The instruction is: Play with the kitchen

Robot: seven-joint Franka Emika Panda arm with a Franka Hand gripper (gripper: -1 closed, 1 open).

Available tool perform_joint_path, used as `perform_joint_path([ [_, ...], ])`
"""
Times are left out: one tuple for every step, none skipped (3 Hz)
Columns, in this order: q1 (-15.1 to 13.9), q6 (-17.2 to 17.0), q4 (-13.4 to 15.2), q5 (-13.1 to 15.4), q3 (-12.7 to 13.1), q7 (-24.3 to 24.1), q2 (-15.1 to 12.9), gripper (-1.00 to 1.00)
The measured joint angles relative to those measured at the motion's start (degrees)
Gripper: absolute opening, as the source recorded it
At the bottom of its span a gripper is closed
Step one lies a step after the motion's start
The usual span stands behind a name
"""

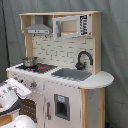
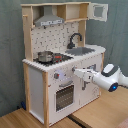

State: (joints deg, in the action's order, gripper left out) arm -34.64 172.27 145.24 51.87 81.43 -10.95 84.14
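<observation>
The kitchen point(image 1: 70, 52) point(image 2: 50, 40) is a tall white and light-wood toy with a black faucet point(image 1: 83, 59) point(image 2: 75, 39), a grey sink point(image 1: 72, 74) point(image 2: 83, 50) and a small pot point(image 1: 29, 61) point(image 2: 45, 56) on the stovetop. My gripper point(image 1: 27, 89) point(image 2: 75, 73) is held level against the front panel, just below the counter edge and beside the knobs point(image 1: 34, 85) point(image 2: 57, 76). In the second exterior view it points left, above the oven door point(image 2: 64, 96). Whether it touches a knob is unclear.
A hood point(image 1: 37, 30) point(image 2: 50, 21) and an open upper cabinet door point(image 2: 98, 11) top the kitchen. It stands on a wooden table point(image 2: 100, 112) before a grey curtain point(image 1: 115, 45). The white arm point(image 2: 111, 79) reaches in from the second exterior view's right.
</observation>
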Motion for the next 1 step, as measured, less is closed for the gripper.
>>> perform_joint_path([
  [4.57,-3.61,0.01,0.0,0.1,0.13,-0.35,1.0],
])
